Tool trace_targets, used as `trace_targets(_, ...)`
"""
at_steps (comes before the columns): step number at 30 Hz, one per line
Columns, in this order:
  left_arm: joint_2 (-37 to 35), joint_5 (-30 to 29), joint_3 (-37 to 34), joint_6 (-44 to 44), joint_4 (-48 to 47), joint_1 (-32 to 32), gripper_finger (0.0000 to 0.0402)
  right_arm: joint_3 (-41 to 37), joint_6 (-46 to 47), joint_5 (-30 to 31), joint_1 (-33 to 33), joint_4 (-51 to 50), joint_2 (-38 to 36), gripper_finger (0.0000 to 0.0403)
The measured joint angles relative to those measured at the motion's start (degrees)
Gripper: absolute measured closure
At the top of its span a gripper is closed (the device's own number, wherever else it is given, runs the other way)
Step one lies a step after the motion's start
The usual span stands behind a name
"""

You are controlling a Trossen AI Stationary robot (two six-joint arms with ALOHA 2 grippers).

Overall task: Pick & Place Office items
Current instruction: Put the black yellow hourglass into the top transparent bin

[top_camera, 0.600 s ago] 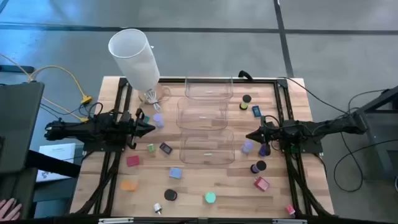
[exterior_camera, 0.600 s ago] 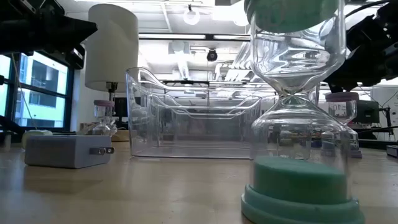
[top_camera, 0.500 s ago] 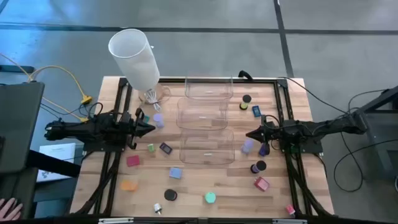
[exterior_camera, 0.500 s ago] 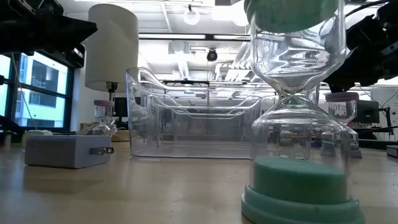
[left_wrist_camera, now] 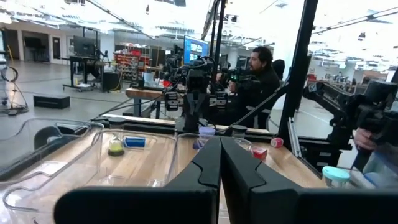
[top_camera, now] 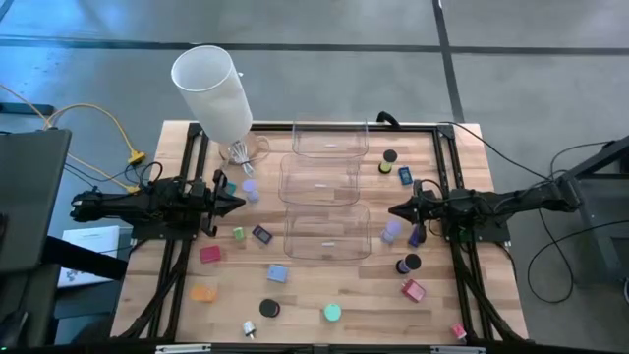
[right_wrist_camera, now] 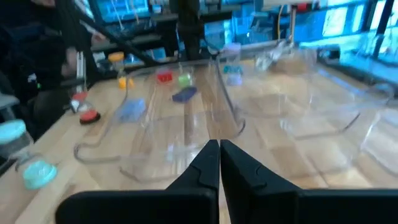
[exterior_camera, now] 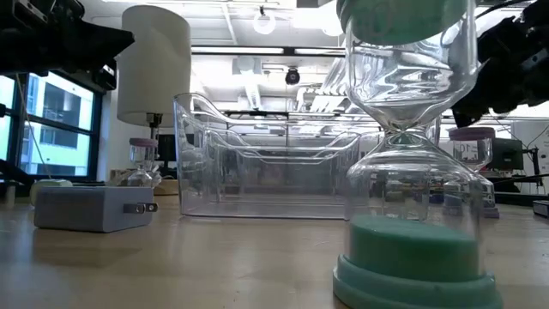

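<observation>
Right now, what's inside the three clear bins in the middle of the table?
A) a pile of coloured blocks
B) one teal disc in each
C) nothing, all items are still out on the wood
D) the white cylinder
C: in the high view the clear bins show only bare plastic, while the office items lie scattered on the table around them, and both grippers, left and right, are shut on nothing.

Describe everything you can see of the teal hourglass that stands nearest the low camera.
The teal hourglass is a sand timer with two clear bulbs that look like glass or plastic, pinched at a narrow neck, between round teal end caps. Teal sand fills only the bottom part of the lower bulb. It stands upright on the wooden table, at the front edge, seen from above as a teal disc. Nothing touches it except the tabletop.
</observation>
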Motion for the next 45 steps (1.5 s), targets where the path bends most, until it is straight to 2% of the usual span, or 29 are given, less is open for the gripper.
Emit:
trace_targets(3,0.28,-1.01,0.00,1.66,0.00,0.00,0.0398,0.54,-2.16,0.07,-0.01,-0.08,0.02,0.0392)
trace_targets(6,1.33,-2.88,0.01,1.85,-0.02,0.00,0.0388,1.99,-4.62,0.11,0.00,0.56,0.00,0.0368)
trace_targets(17,12.22,-4.59,4.04,1.93,0.75,-0.01,0.0315,3.82,-12.04,7.64,0.01,2.33,0.35,0.0218)
trace_targets(23,19.92,-4.72,7.72,1.74,3.72,0.00,0.0272,4.51,-13.44,12.41,-0.01,2.62,0.38,0.0165)
trace_targets(32,28.82,-4.81,13.98,-1.21,6.32,0.00,0.0258,16.00,-14.40,13.85,-0.01,-8.58,5.17,0.0148)
trace_targets(35,30.37,-4.85,16.00,-1.90,6.64,0.00,0.0258,21.45,-13.18,18.34,-0.03,-14.75,9.03,0.0148)
trace_targets(40,31.41,-7.22,16.92,-4.47,6.56,0.00,0.0258,30.69,-5.79,26.12,-1.21,-27.37,17.06,0.0148)
trace_targets(45,31.41,-10.24,16.92,-4.27,6.78,0.02,0.0258,38.17,4.93,26.63,-7.41,-36.66,26.14,0.0148)
